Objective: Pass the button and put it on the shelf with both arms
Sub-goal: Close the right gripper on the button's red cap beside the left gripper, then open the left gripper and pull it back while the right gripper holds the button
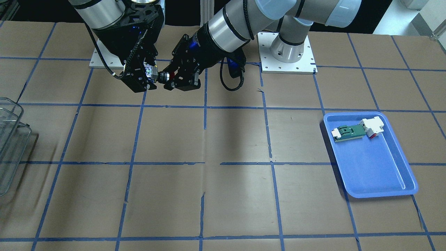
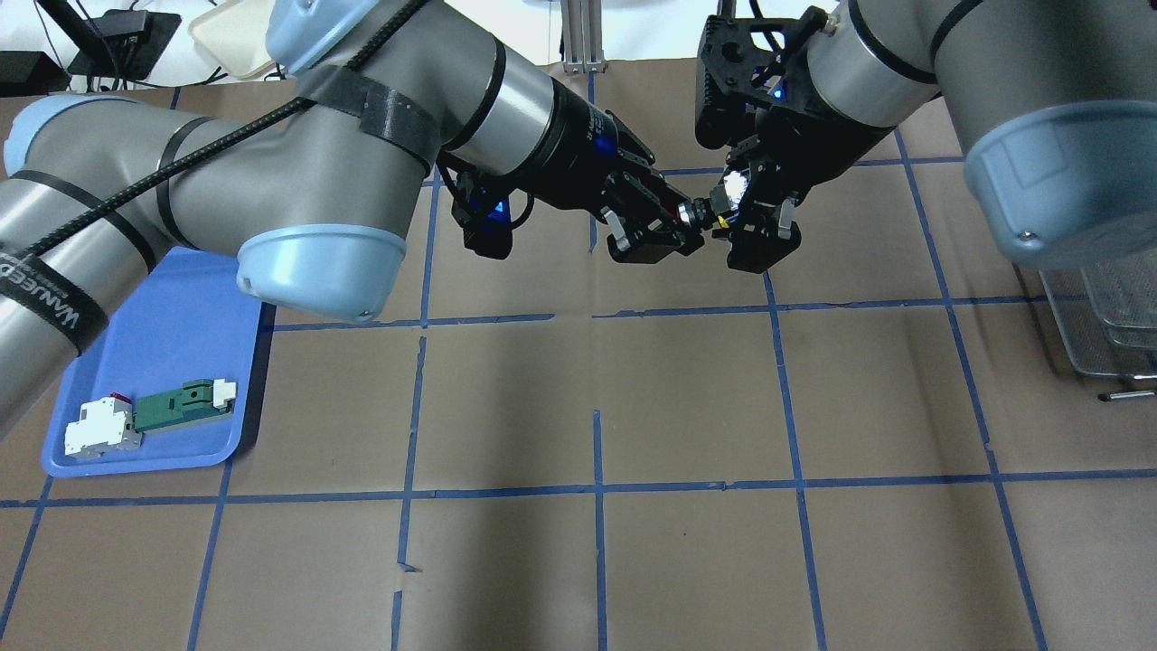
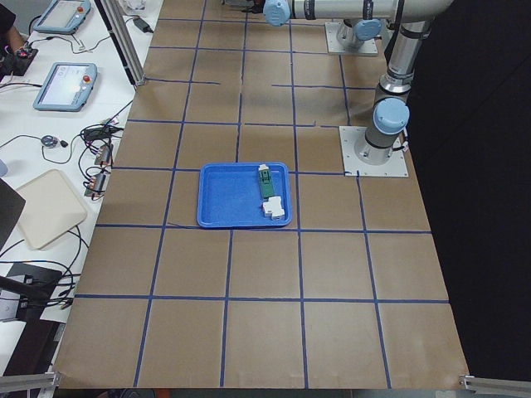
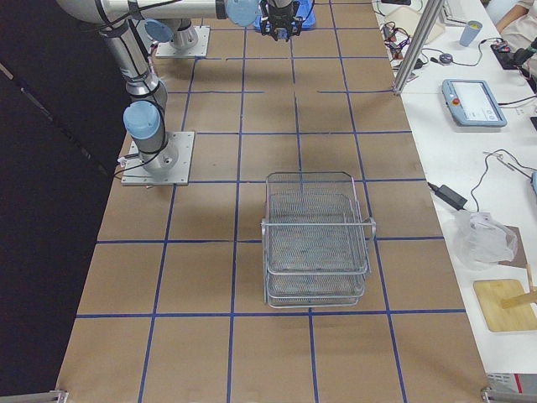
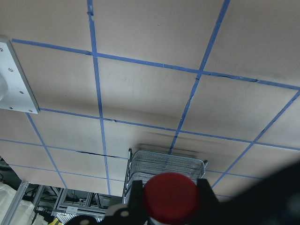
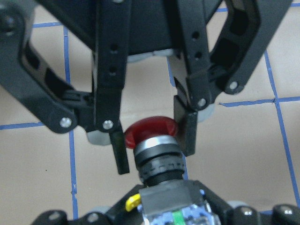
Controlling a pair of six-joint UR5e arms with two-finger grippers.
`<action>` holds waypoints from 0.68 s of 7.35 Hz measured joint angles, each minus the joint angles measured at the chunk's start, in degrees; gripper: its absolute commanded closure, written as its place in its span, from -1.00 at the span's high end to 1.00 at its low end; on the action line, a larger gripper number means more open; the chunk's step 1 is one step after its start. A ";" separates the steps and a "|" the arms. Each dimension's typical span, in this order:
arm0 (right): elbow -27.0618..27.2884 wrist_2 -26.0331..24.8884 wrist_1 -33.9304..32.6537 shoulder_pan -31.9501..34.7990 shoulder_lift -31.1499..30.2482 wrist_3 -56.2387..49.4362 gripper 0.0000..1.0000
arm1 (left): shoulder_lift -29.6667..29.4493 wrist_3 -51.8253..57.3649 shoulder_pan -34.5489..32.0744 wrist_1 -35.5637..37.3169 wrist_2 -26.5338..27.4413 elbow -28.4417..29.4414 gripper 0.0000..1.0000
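- Two arms: in the overhead view the left arm (image 2: 298,172) enters from 10 o'clock and the right arm (image 2: 1021,99) from 2 o'clock.
- Two grippers: the left gripper (image 1: 169,79) and the right gripper (image 1: 150,75), both toward 12 o'clock.
- One button (image 6: 152,133), red-capped.
- One wire rack (image 4: 315,206), at 3 o'clock overhead.
- One blue tray (image 1: 376,167), at 8 o'clock overhead.
- Two parts in the tray: one green-and-white flat piece (image 1: 348,132) and one white-and-red block (image 1: 373,126).
- Two base plates: one (image 1: 99,61) and another (image 1: 268,52).
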 measured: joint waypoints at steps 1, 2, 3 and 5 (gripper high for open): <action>-0.04 -0.02 -0.04 -0.04 0.05 -0.05 -1.00 | 0.10 -0.64 -0.02 -0.04 0.02 0.01 0.16; -0.03 0.02 -0.07 -0.05 0.08 -0.07 -1.00 | 0.11 -1.13 -0.01 0.00 0.01 0.06 0.16; -0.01 0.05 -0.22 -0.02 0.12 -0.09 -1.00 | 0.14 -1.57 0.00 0.01 0.00 0.09 0.14; 0.01 0.07 -0.35 -0.02 0.12 -0.07 -1.00 | 0.32 -1.95 0.24 -0.07 0.35 0.18 0.09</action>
